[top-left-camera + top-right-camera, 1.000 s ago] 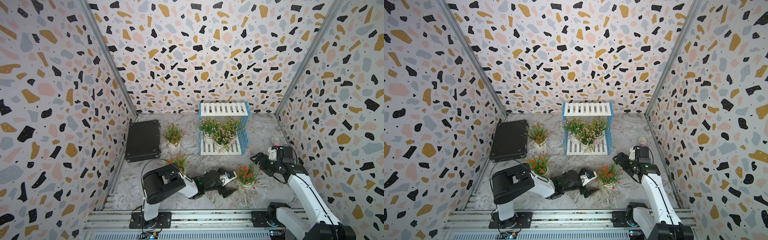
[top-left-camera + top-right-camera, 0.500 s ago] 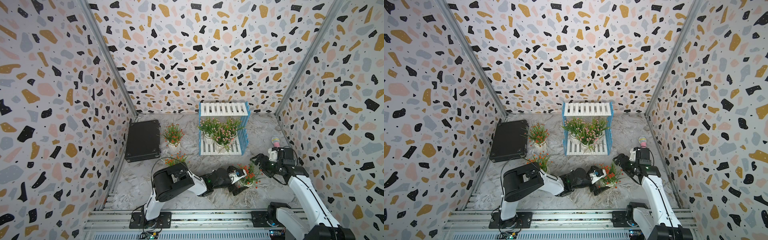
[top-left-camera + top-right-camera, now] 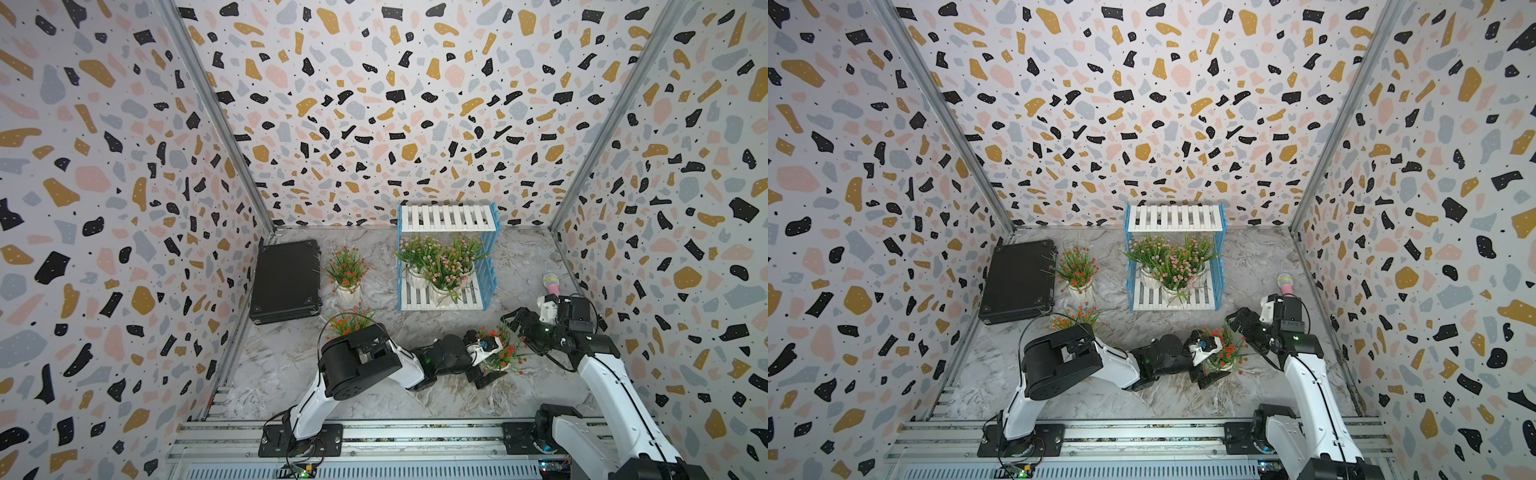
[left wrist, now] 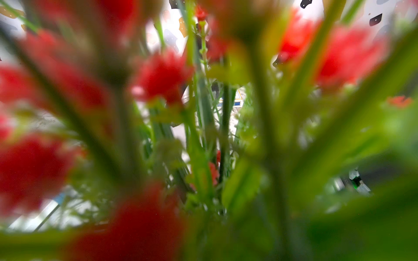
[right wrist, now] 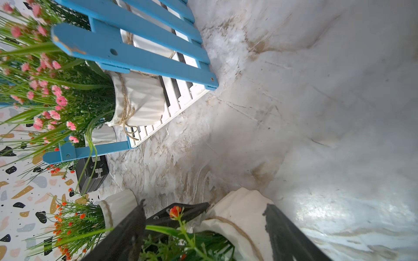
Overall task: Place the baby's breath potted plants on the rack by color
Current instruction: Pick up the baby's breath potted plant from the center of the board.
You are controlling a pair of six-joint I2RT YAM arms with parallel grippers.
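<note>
Now the left claw (image 3: 493, 365) has reached the red-flowered plant (image 3: 508, 353).

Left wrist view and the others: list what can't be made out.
Left wrist view: blurred flowers of the front red plant fill the lens, hiding the rest.
Both top views: the left arm hides the pot of the second red plant.
Left claw: foliage covers one finger; pot contact unclear.
Small pink object: too small in the top views to identify.
</note>
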